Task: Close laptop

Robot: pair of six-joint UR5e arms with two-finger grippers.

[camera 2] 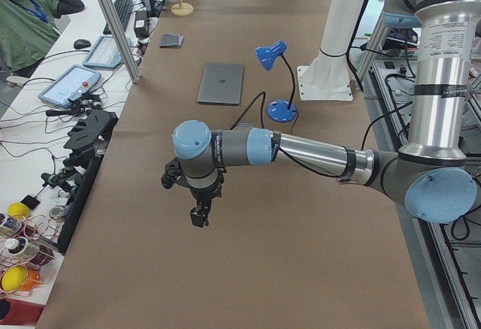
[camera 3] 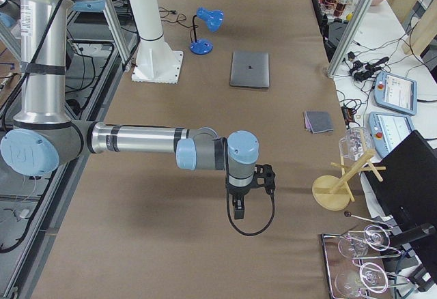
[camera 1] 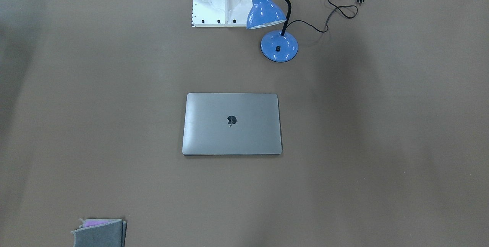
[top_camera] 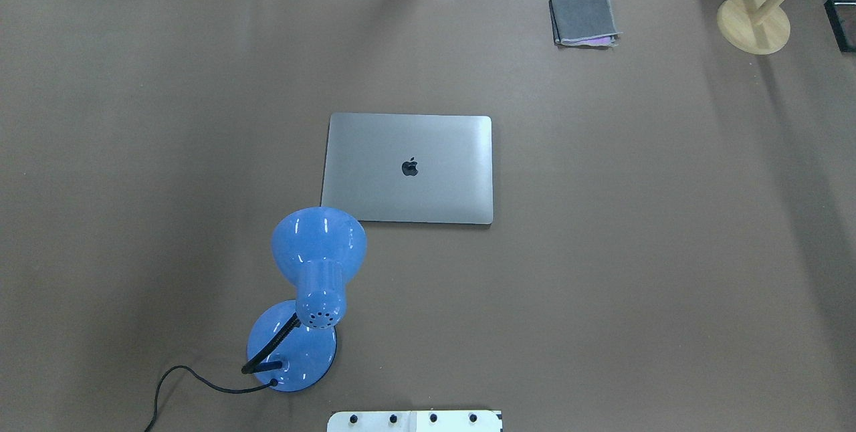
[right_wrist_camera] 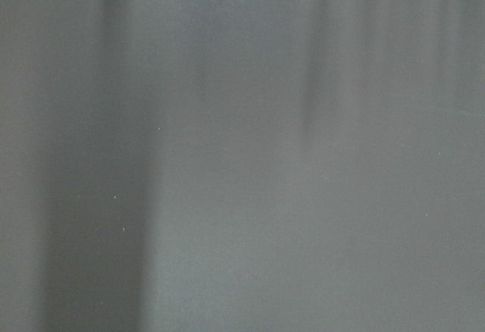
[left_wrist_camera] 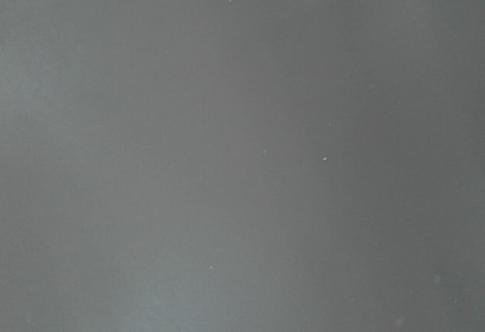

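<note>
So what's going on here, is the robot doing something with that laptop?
Nothing is touching it right now. The laptop lies shut and flat in the middle of the table, logo up, next to a blue desk lamp. The left end effector and the right end effector each hang over the table well away from it, with nothing in them. The closing looks done.
</note>
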